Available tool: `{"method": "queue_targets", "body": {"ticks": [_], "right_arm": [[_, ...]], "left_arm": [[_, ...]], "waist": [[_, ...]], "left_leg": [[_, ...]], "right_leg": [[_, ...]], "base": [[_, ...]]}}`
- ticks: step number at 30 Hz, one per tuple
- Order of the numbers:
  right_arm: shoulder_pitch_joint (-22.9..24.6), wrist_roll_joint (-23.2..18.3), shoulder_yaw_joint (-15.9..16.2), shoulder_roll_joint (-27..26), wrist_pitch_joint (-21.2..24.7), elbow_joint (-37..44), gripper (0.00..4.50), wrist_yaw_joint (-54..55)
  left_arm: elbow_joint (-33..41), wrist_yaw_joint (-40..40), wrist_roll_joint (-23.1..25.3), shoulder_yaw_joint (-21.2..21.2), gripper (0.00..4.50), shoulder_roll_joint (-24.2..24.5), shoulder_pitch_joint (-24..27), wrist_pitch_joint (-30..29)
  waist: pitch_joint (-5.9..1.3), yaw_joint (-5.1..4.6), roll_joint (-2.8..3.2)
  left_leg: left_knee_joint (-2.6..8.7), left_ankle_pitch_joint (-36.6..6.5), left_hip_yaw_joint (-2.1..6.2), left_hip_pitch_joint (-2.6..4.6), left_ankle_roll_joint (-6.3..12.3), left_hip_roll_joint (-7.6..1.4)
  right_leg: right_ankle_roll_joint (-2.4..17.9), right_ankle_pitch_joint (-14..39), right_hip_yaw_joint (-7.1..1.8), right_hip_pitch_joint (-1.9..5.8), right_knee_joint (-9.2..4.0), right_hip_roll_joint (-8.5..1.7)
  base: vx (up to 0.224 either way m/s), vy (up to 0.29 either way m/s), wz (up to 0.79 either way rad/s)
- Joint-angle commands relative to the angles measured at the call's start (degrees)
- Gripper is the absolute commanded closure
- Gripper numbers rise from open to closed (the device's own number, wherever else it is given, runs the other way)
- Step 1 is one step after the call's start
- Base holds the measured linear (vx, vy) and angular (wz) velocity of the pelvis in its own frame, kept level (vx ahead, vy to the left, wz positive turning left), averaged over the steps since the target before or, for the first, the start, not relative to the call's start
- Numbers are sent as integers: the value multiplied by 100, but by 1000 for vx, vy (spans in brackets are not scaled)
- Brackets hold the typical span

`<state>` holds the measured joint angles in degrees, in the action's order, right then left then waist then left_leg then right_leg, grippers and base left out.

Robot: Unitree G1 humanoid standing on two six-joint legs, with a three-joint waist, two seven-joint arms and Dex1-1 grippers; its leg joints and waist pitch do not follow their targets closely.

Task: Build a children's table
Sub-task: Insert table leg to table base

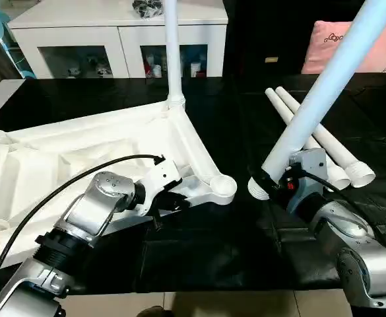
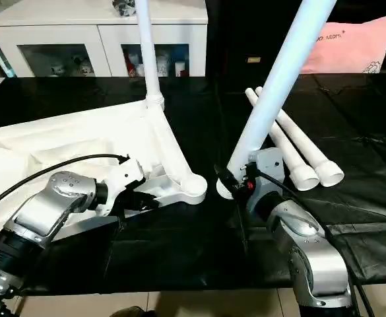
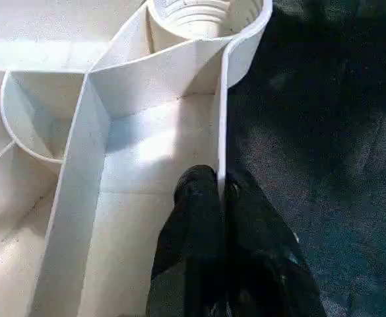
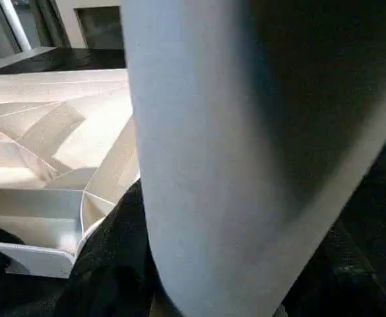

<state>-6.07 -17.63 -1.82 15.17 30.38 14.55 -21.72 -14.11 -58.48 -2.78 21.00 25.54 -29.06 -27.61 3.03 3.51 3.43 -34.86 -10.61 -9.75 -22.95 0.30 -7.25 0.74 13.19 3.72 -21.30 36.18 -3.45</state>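
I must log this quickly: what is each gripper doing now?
Left gripper: shut on the white plastic tabletop rim.
Right gripper: holding a white tapered tube leg.

We see tabletop (image 1: 80,148): white plastic, smooth, slight sheen, ribbed underside up. Legs, incl. held leg (image 1: 331,79) and two loose legs (image 1: 324,142): same white plastic, smooth, semi-gloss, threaded ends. Our forearms: silver metal look, satin finish; left gripper fingers (image 3: 196,218) black, matt, slightly rubbery look. Work surface (image 1: 199,251): black sheet, glossy, wrinkled, reflective patches. Cabinet (image 1: 120,39): white, smooth matt panels, glass doors. Pillow (image 1: 351,49): pink cloth, soft matt.
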Motion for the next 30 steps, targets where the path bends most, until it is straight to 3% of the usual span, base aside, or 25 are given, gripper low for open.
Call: {"method": "queue_targets", "body": {"ticks": [1,5,10,12,19,20,30], "right_arm": [[22,-6,30,6,-82,52,254,-31],[-16,-24,79,39,-126,12,254,-149],[-414,-666,187,146,-96,-177,254,-1191],[-500,-760,216,185,-65,-249,254,-1393],[-886,-414,628,485,-154,-1024,254,-2000],[-1010,-307,705,502,-189,-1284,254,-2083],[-1507,-117,1036,461,-546,-2326,254,-2527]], "left_arm": [[71,-100,-114,-72,450,24,51,166],[104,-239,-113,-23,450,91,104,303],[-76,-444,-14,110,450,155,18,660],[-129,-478,5,131,450,148,-11,744],[-300,-611,90,211,450,157,-90,917],[-341,-637,100,212,450,154,-110,952],[-510,-711,144,235,450,151,-172,1176]], "waist": [[-400,29,9],[-400,37,19],[-390,38,-35],[-388,45,-15],[-409,144,-16],[-411,138,-40],[-404,167,-47]], "left_leg": [[407,-739,281,157,256,-612],[408,-740,286,160,263,-614],[401,-834,270,157,324,-619],[402,-840,274,160,314,-629],[383,-696,255,173,277,-632],[374,-676,247,162,271,-613],[361,-706,228,156,286,-633]], "right_leg": [[1447,-245,-347,233,-366,-653],[1445,-257,-341,231,-359,-652],[1468,-98,-347,240,-383,-668],[1465,-16,-344,229,-377,-660],[1483,-142,-339,211,-356,-667],[1525,-146,-330,210,-345,-664],[1529,16,-334,207,-360,-679]], "base": [[0,0,0],[0,0,0],[0,0,0],[0,0,0],[0,0,0],[0,0,0],[0,0,0]]}}
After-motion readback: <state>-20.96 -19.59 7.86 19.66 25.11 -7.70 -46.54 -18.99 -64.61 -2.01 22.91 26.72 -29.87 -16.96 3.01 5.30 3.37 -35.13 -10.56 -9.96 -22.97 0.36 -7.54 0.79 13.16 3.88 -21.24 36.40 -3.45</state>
